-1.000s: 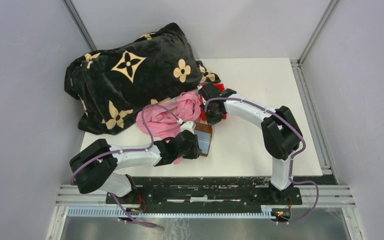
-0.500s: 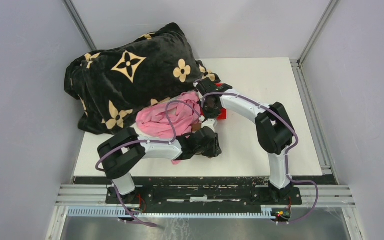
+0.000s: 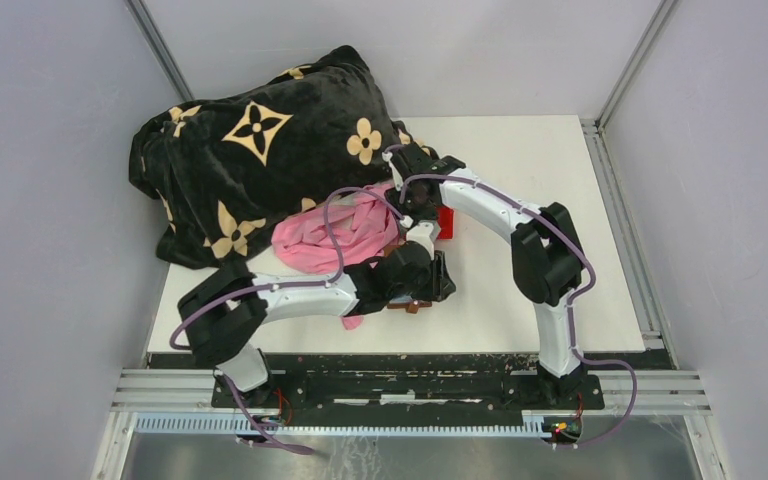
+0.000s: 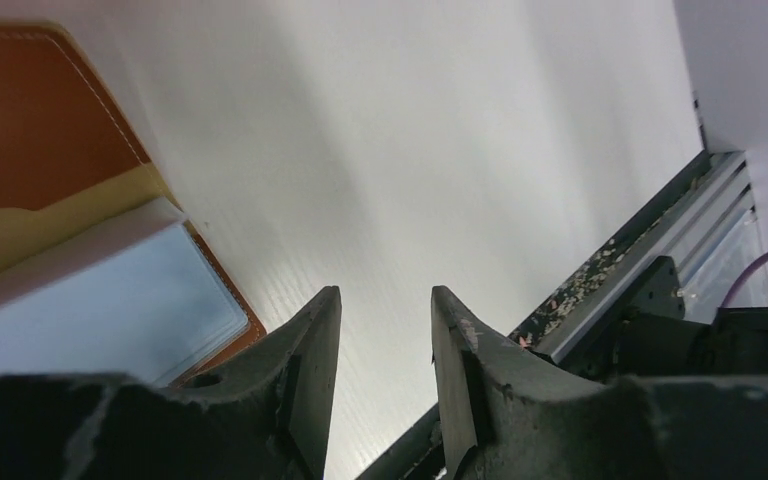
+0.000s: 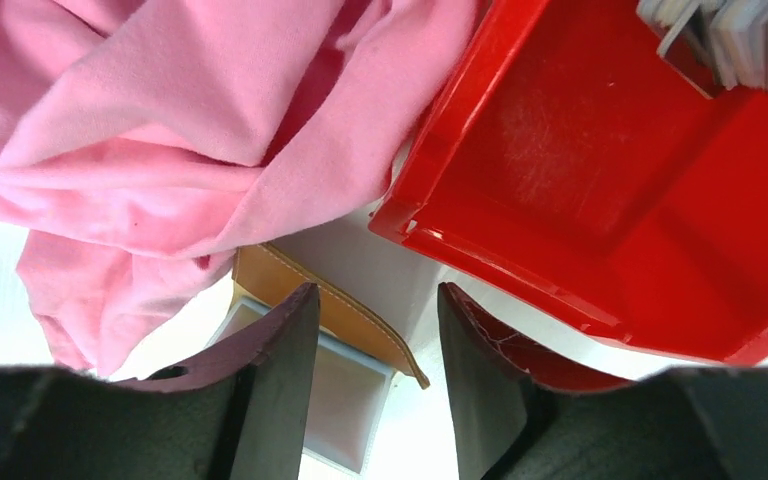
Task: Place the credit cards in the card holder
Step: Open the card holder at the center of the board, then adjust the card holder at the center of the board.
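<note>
The brown card holder [image 4: 50, 150] lies open on the white table, showing a pale blue-white panel [image 4: 100, 310]. In the top view only a brown sliver of the card holder [image 3: 407, 306] shows under my left arm. My left gripper [image 4: 386, 300] is open over bare table just right of the holder, with nothing between its fingers. My right gripper [image 5: 375, 305] is open and empty above the holder's far edge [image 5: 310, 300], beside the red bin. Several grey credit cards [image 5: 720, 40] stand in the bin's far corner.
The red bin [image 5: 610, 180] sits just behind the holder. A pink cloth [image 3: 335, 235] lies to its left, touching the holder. A black blanket with tan flowers [image 3: 260, 150] fills the back left. The table's near edge and metal rail [image 4: 640, 260] are close to the left gripper.
My left arm has swung right across the card holder and its jaws have widened a little. My right gripper has drawn back toward the red bin and opened.
</note>
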{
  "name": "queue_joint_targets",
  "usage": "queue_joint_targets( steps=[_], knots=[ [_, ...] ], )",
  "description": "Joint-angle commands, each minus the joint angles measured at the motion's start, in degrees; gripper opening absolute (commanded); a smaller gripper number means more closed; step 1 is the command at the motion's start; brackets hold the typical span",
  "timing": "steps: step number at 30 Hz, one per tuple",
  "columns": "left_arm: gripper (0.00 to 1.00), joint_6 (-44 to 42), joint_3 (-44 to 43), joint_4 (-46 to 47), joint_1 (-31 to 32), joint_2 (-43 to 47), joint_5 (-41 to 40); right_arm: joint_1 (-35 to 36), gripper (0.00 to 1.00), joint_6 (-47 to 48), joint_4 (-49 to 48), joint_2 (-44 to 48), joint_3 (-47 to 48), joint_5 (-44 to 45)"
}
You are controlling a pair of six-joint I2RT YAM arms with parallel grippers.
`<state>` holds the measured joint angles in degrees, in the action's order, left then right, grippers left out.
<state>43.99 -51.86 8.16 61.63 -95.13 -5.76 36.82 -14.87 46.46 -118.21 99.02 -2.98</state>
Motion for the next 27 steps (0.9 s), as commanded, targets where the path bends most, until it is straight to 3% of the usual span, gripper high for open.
queue_joint_targets(
  steps=[1,7,13,15,20,27],
  knots=[
    [0.47,-4.14,-1.99,-2.77,0.25,8.19,-5.65,-0.47,0.54,-1.02,-1.03,5.91,2.15,1.59],
    [0.48,-7.07,-0.89,-11.75,0.16,16.57,-13.77,-0.52,0.57,-3.83,-2.30,12.94,-1.62,6.72],
    [0.46,-4.82,4.52,-18.30,0.10,22.36,-18.75,-0.50,0.54,-9.87,-4.05,22.61,-12.39,12.98],
    [0.44,-3.45,6.67,-19.78,0.00,23.57,-19.88,-0.38,0.47,-12.18,-5.72,25.64,-17.33,12.92],
    [0.37,-1.23,10.74,-20.84,-0.23,24.58,-21.35,-0.16,0.19,-16.58,-9.04,28.57,-27.36,11.79],
    [0.30,-0.13,12.94,-19.86,-0.49,20.33,-21.36,0.26,0.08,-19.51,-12.30,26.31,-31.97,10.01]
  ],
)
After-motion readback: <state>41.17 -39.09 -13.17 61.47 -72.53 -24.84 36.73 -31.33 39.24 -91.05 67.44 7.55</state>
